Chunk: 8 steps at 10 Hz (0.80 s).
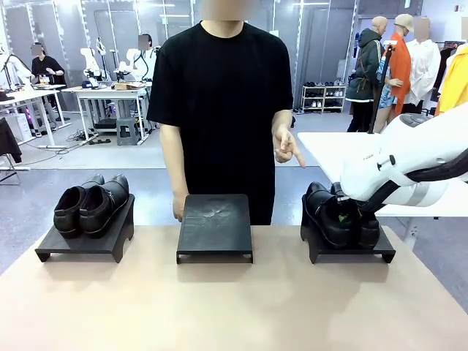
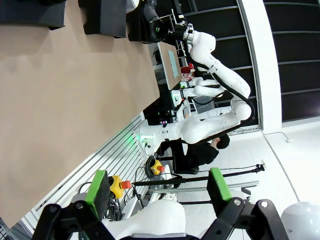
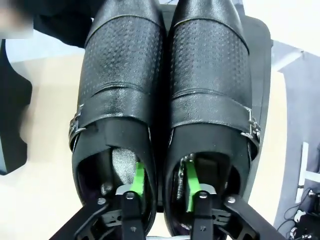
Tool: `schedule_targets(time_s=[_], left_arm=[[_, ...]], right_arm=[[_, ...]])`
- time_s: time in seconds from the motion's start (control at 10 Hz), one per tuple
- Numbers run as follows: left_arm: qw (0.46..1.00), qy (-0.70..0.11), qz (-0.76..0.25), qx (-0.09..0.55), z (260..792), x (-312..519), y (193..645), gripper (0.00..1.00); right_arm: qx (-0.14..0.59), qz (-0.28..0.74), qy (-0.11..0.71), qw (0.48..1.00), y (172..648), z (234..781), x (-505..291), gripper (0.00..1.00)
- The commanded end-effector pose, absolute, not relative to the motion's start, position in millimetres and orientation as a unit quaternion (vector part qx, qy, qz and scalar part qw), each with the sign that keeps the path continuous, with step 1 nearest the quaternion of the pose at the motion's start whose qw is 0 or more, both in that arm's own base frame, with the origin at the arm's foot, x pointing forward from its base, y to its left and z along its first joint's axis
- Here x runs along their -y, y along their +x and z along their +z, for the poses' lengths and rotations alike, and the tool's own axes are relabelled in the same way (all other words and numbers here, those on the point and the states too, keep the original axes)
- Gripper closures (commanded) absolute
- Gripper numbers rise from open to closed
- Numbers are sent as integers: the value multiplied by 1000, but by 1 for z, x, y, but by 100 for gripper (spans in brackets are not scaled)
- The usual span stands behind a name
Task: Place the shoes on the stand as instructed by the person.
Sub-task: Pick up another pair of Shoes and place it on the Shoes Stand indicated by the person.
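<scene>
A: Pointing with one hand, the person stands behind the middle stand, which is bare.

B: Where are the shoes?

A: One pair sits on the left stand. The other pair sits on the right stand.

B: And the end effectors?

A: The right end effector has one finger inside each shoe, clamped on the two inner walls between them. The left end effector hangs apart, off the bench, holding nothing.
</scene>
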State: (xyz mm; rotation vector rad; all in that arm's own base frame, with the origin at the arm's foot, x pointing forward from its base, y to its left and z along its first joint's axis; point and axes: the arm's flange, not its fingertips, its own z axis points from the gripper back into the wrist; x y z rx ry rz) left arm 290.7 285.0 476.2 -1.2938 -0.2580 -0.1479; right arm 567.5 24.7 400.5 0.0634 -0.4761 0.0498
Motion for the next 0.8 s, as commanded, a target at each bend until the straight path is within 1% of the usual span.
schedule_targets(time_s=[0.0, 0.1, 0.2, 0.4, 0.5, 0.6, 0.7], left_arm=[[782, -606, -75, 125, 477, -283, 289, 0], [782, -606, -75, 125, 477, -283, 289, 0], [782, -606, -75, 125, 477, -283, 289, 0], [782, -606, -75, 125, 477, -283, 289, 0], [782, -606, -75, 125, 477, -283, 289, 0], [782, -606, -75, 125, 477, -283, 289, 0], [782, -606, -75, 125, 477, -283, 289, 0]], right_arm=[[246, 11, 29, 969, 571, 400, -28, 21], [248, 9, 36, 968, 568, 403, -26, 8], [251, 6, 40, 967, 564, 407, -25, 0], [263, 1, 41, 964, 558, 416, -23, 0], [276, 3, 25, 961, 556, 425, -21, 0], [288, 1, 23, 957, 553, 440, -18, 16], [256, 17, 33, 966, 565, 420, -22, 16]])
